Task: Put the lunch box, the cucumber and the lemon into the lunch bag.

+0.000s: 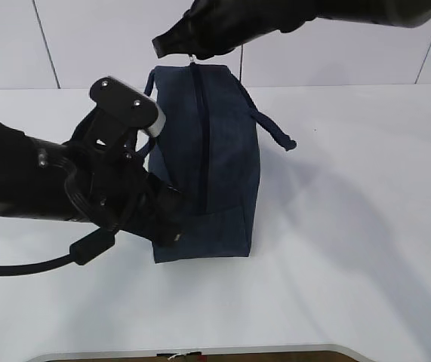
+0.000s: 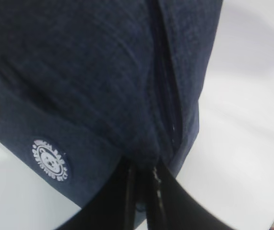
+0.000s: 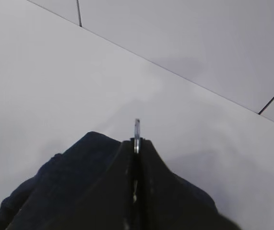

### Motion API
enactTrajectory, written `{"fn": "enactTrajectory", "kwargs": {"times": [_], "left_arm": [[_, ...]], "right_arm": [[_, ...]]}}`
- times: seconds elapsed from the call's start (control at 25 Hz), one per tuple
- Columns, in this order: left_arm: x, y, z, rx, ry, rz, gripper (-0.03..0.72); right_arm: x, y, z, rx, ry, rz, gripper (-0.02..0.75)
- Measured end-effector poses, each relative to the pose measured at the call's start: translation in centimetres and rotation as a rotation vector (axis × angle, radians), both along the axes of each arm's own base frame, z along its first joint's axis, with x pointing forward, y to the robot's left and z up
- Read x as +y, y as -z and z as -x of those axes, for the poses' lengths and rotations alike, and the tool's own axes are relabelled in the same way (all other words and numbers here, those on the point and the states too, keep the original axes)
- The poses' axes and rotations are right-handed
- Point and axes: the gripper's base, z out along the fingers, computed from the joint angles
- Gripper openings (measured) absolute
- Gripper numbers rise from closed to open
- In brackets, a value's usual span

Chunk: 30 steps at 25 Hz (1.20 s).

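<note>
Left gripper (image 1: 171, 226) clamped on near end of lunch bag (image 1: 226, 158), fingers (image 2: 163, 201) pinched on fabric by zipper end. Bag lies mid-table, zipper (image 1: 201, 136) closed. Fabric soft, limp; judged light, needs anchoring. Right gripper (image 1: 194, 54) at far end, closed on metal ring pull (image 3: 137, 129). Food items not visible.

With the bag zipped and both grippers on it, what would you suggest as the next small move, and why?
Probably open the right gripper and release the ring pull. The zipper looks shut along the lunch bag, with the pull at the far end, and the lunch box, cucumber and lemon are not in view. The left gripper pinches the near end.
</note>
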Motion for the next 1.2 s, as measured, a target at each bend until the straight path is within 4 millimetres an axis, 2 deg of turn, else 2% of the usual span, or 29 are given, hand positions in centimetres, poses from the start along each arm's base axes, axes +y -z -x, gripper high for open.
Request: {"fn": "enactTrajectory", "kwargs": {"times": [0.2, 0.44, 0.68, 0.92, 1.2], "left_arm": [[0.2, 0.5, 0.3, 0.018, 0.006, -0.015, -0.006], [0.2, 0.6, 0.5, 0.025, 0.025, -0.024, -0.006], [0.2, 0.7, 0.7, 0.040, 0.051, -0.038, -0.006], [0.5, 0.0, 0.9, 0.027, 0.077, -0.044, -0.006], [1.9, 0.2, 0.3, 0.052, 0.036, -0.048, -0.006]], "right_arm": [[0.7, 1.0, -1.3, 0.023, 0.009, 0.011, 0.005], [0.8, 0.8, -2.5, 0.027, 0.035, -0.002, 0.005], [-0.7, 1.5, -3.8, 0.074, 0.116, -0.054, 0.005], [-1.8, 1.9, -4.1, 0.120, 0.160, -0.045, 0.005], [-2.0, 1.9, -4.1, 0.138, 0.169, -0.036, 0.005]]}}
